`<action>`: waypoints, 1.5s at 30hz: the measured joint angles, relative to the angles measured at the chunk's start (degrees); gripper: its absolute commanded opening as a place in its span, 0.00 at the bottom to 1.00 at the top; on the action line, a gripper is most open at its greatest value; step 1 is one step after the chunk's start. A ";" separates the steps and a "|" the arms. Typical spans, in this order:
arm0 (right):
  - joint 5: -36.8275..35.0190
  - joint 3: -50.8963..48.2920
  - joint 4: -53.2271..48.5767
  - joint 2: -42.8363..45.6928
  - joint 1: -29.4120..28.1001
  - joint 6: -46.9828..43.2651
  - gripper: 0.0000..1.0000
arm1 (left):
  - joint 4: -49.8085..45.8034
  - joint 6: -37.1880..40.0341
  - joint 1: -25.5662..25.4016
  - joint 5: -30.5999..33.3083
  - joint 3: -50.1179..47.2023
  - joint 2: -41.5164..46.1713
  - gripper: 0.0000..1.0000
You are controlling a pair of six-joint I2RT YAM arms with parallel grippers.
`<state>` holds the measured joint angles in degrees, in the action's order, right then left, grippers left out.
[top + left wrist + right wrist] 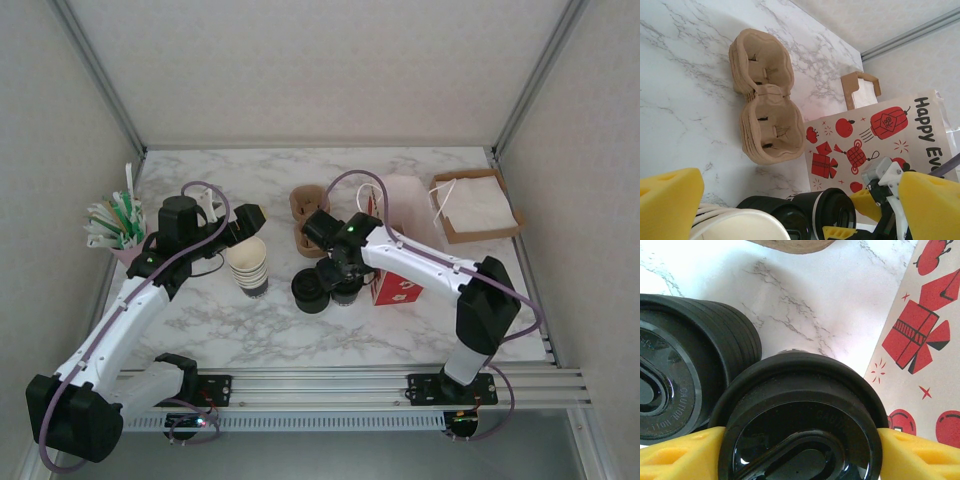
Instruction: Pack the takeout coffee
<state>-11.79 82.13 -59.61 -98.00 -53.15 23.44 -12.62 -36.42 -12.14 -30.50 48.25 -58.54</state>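
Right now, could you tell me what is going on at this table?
The right gripper is open over the lidded takeout coffee cup, which stands on the table between the stack of black lids and the red-printed paper bag. The left gripper hangs open by the stack of lidless paper cups, holding nothing. The coffee is not packed yet.
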 measured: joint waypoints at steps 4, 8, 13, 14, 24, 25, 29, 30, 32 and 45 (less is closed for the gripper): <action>0.50 1.95 -1.36 -1.11 0.00 -0.33 0.79 | 0.02 0.00 0.00 -0.02 0.00 0.00 1.00; 1.01 3.50 -2.75 -1.36 0.00 -0.37 0.82 | 0.02 0.00 0.00 -0.04 0.00 0.00 1.00; 1.11 4.55 -3.69 -1.36 0.00 -0.76 0.86 | 0.09 0.00 0.00 -0.24 0.00 0.00 1.00; 1.14 4.55 -3.96 -1.36 0.00 -0.79 0.86 | 0.11 0.00 0.00 -0.26 0.00 0.00 1.00; 1.05 4.55 -5.81 -0.39 -0.46 -0.90 0.84 | 0.42 -0.42 0.00 -1.55 0.00 0.00 0.90; 1.05 4.55 -6.08 0.04 -0.74 -0.81 0.83 | 0.44 -0.57 0.00 -1.66 0.00 0.00 0.89; 1.31 4.55 -6.75 2.64 -2.03 -0.09 0.71 | 0.70 -0.96 0.00 -1.97 -0.07 0.00 0.80; 1.55 4.55 -6.84 3.48 -2.27 0.13 0.65 | 0.81 -1.01 0.00 -2.01 -0.13 0.00 0.78; 2.45 4.46 -6.80 5.05 -2.40 0.44 0.46 | 0.94 -1.07 0.00 -2.21 -0.35 0.00 0.74; 4.59 1.95 -6.16 5.33 -2.40 0.59 0.20 | 1.05 -1.27 -0.02 -2.78 -0.50 0.00 0.72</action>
<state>-7.20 84.07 -65.78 -92.66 -55.55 24.03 -11.57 -37.69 -12.16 -33.28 47.75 -58.54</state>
